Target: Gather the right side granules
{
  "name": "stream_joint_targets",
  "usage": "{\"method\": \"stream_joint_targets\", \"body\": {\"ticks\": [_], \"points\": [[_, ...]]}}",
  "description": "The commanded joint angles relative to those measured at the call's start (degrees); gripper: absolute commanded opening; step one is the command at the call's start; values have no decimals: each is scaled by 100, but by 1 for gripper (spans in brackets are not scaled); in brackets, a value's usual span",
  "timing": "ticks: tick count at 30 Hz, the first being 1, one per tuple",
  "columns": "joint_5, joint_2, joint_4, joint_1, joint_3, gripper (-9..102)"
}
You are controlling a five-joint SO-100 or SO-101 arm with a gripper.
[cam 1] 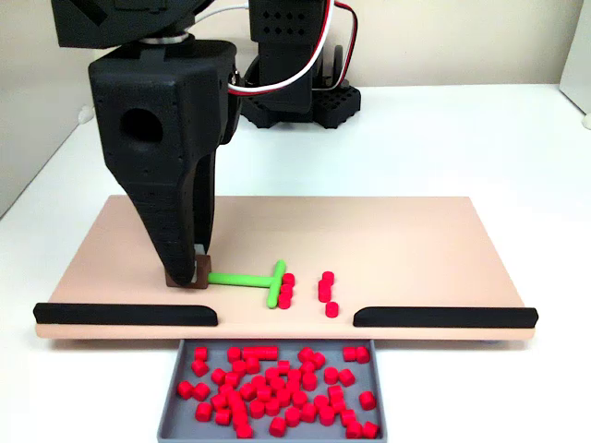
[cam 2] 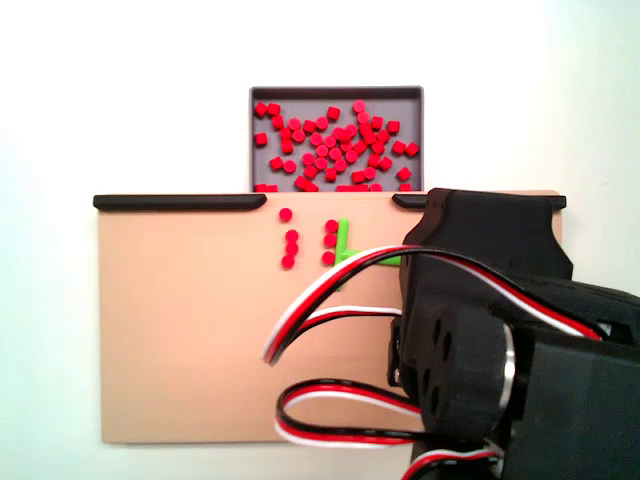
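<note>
From the front fixed view I see my gripper (cam 1: 196, 274) planted at the left part of the tan board (cam 1: 388, 240), its tip down on a small brown block at the end of the green T-shaped stick (cam 1: 242, 277). The jaws look pressed together on that block, though the bulky black housing hides most of them, so I can't tell for sure whether they grip it. The stick lies flat, its crossbar pointing toward the red granules (cam 1: 306, 291), which sit in two short clusters just right of the crossbar, one touching it, one a little apart, with a single pellet nearer the board's front edge.

Two black rails (cam 1: 126, 314) line the front edge with a gap between them, and the grey tray (cam 1: 172, 406) sits below that gap, already holding many red pellets.

In the rear fixed view the arm's body and its red, white and black cables (cam 2: 330, 300) block the right half of the board (cam 2: 180, 330); the stick (cam 2: 343, 240) peeks out beside them, and the granules (cam 2: 291, 240) lie to its left, near the tray (cam 2: 335, 92). The white tabletop (cam 1: 443, 138) surrounds everything.
</note>
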Motion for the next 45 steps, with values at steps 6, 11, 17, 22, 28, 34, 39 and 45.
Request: {"method": "stream_joint_targets", "body": {"ticks": [6, 11, 17, 22, 28, 34, 39, 45], "points": [[-1037, 18, 26, -97, -114, 0], [-993, 18, 26, -114, -114, 0], [-967, 35, 26, -123, -114, 0], [-870, 44, 35, -149, -114, 0], [-967, 255, 44, -70, -114, 0], [-958, 571, 44, 70, -105, 0], [-686, 976, 290, 229, -26, 0], [642, 1591, 967, 396, 0, 0]]}}
